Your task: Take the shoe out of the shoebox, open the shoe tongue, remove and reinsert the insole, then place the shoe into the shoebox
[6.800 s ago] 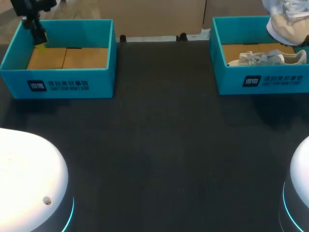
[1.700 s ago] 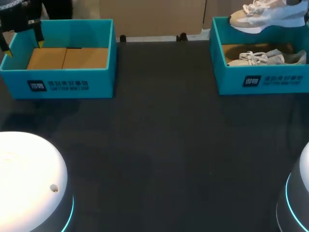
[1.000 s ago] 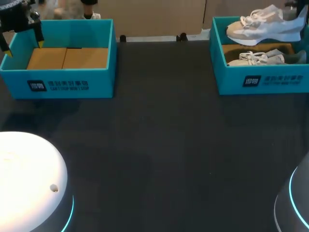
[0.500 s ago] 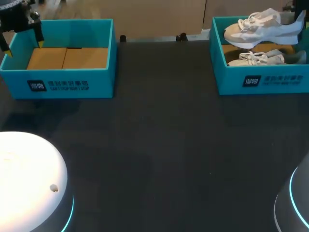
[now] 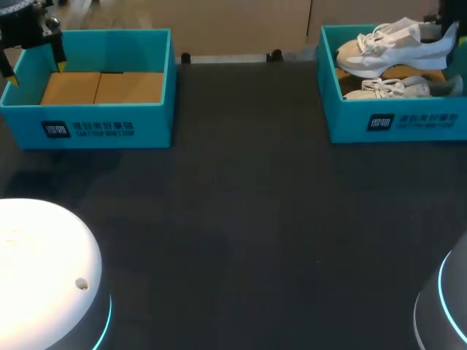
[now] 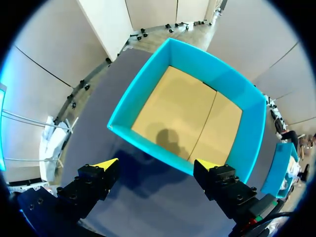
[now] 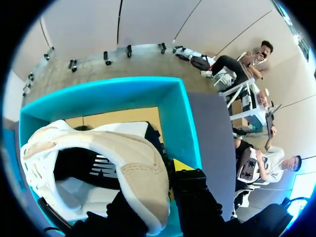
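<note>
The right hand (image 7: 159,183) is closed on the heel of a beige-and-white shoe (image 5: 390,47), one yellow-tipped finger (image 7: 180,165) outside the heel wall. A striped mark shows inside the shoe, too small to read. The shoe hangs sole down over the right shoebox (image 5: 398,127); its long axis runs across the bench (image 5: 241,219), with the toe toward the left arm's side and the heel at the hand. A second shoe (image 5: 387,89) lies in that shoebox beneath it, toe the same way. Black print marks the shoebox's front wall. The left hand (image 6: 155,165) hovers with fingers spread apart, holding nothing, above the near wall of the left box (image 5: 95,120), which carries the same black print.
</note>
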You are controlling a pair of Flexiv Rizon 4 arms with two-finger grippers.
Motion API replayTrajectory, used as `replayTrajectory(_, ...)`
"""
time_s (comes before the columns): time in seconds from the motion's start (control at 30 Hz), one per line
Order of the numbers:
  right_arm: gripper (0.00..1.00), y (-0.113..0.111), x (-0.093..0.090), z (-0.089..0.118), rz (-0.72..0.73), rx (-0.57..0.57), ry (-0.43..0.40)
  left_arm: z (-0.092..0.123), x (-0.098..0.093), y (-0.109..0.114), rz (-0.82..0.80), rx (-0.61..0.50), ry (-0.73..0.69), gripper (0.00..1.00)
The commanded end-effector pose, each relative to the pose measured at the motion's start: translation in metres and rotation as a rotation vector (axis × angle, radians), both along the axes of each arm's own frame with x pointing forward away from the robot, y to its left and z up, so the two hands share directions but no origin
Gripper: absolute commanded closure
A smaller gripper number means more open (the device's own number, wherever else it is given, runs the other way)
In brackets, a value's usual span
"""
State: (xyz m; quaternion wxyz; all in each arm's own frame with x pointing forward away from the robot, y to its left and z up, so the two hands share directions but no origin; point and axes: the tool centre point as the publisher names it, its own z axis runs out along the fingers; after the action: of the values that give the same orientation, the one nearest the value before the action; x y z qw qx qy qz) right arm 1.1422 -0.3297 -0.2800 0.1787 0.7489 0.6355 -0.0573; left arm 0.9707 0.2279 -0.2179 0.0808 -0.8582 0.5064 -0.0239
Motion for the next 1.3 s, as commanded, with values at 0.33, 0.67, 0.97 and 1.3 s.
replayTrajectory(0.33, 1.00, -0.009, 0.014, -0.027, 0.015, 0.013, -0.006, 0.000, 0.000, 0.000, 0.000, 0.001, 0.000, 0.00)
replayTrajectory(0.67, 1.00, -0.008, 0.017, -0.045, 0.003, 0.031, 0.015, 0.000, 0.000, 0.000, 0.000, 0.001, 0.000, 0.00)
replayTrajectory(0.97, 1.00, -0.007, 0.015, -0.061, -0.003, 0.039, 0.038, 0.000, 0.000, 0.000, 0.000, 0.001, 0.000, 0.00)
replayTrajectory(1.3, 1.00, -0.006, 0.025, -0.071, -0.006, 0.040, 0.064, 0.000, 0.000, 0.000, 0.000, 0.001, 0.000, 0.00)
